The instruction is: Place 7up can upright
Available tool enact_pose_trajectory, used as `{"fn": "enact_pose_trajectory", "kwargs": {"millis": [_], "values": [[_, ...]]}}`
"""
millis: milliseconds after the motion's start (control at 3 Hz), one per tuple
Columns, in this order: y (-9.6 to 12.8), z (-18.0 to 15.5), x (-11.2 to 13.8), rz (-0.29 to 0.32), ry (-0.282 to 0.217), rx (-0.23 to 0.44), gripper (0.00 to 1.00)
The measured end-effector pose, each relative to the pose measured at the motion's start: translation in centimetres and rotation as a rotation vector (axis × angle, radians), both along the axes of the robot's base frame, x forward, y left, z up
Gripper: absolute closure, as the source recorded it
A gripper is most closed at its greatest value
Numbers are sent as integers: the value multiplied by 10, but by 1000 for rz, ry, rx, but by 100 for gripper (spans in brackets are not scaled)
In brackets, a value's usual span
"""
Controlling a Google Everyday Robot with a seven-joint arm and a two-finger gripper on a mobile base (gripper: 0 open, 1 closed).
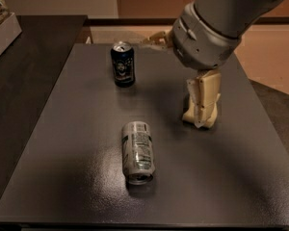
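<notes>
Gripper (202,121) low above the table (62,129), at the right side in the view, pointed downward under a big grey arm (207,32). Fully open, not holding anything. Just behind it, mostly hidden, 1 pale yellow object (187,115). 7up can (137,151) lying on its side at the near middle of the dark grey table, 1 end toward the camera, apart from the gripper. Dark blue can (123,64) standing upright at the far side.
</notes>
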State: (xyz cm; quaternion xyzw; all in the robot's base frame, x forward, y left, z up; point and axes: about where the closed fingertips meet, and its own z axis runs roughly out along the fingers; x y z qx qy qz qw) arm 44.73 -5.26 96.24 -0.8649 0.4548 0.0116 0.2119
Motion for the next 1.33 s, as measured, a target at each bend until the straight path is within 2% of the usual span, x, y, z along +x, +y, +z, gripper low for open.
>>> {"fn": "enact_pose_trajectory", "kwargs": {"millis": [333, 1000, 1333], "values": [[23, -11, -14, 222, -42, -32, 0], [40, -45, -48, 622, -133, -180, 0], [43, -64, -63, 748, -160, -239, 0]]}}
